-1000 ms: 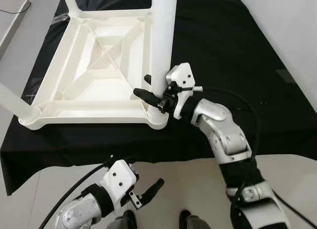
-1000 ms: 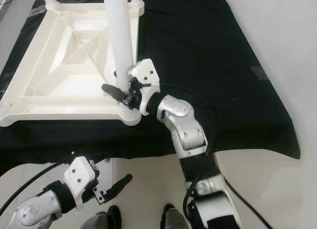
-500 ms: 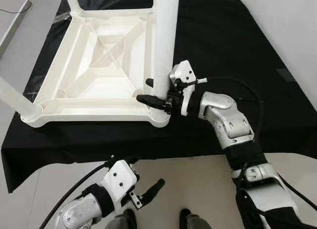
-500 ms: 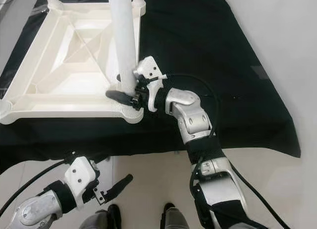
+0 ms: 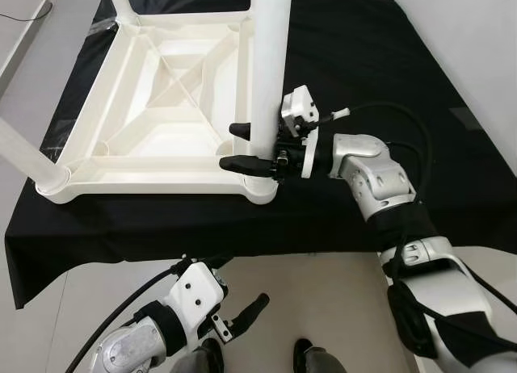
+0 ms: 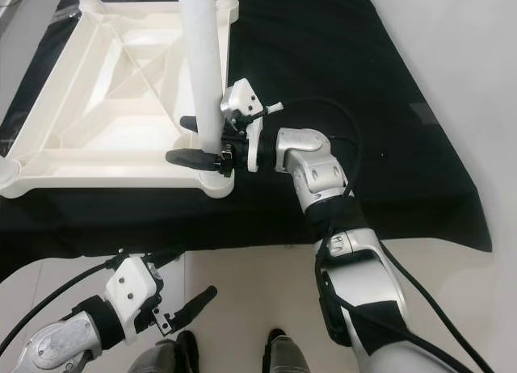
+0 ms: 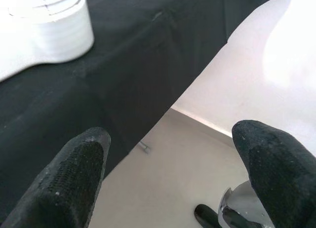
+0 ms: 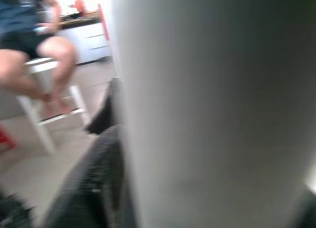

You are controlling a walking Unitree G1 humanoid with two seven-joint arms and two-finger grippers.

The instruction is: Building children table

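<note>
The white children's table top (image 5: 161, 106) lies upside down on the black-draped worktop (image 5: 380, 58). Three legs stand in corner sockets: the near-right leg (image 5: 266, 66), one at the near-left corner (image 5: 24, 159) and one at the far-left corner (image 5: 119, 2); the fourth corner is hidden, so the build looks nearly done. The right gripper (image 5: 246, 147) has its jaws closed around the near-right leg just above its socket, probably seating it. The left gripper (image 5: 246, 308) hangs idle just off the worktop's near edge, jaws wide.

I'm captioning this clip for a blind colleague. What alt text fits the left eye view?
The right gripper has its two black fingers either side of a white table leg, just above its corner socket on the upside-down white table, which lies on a black cloth. The left gripper hangs idle at about table-top height, just off the near edge.
</note>
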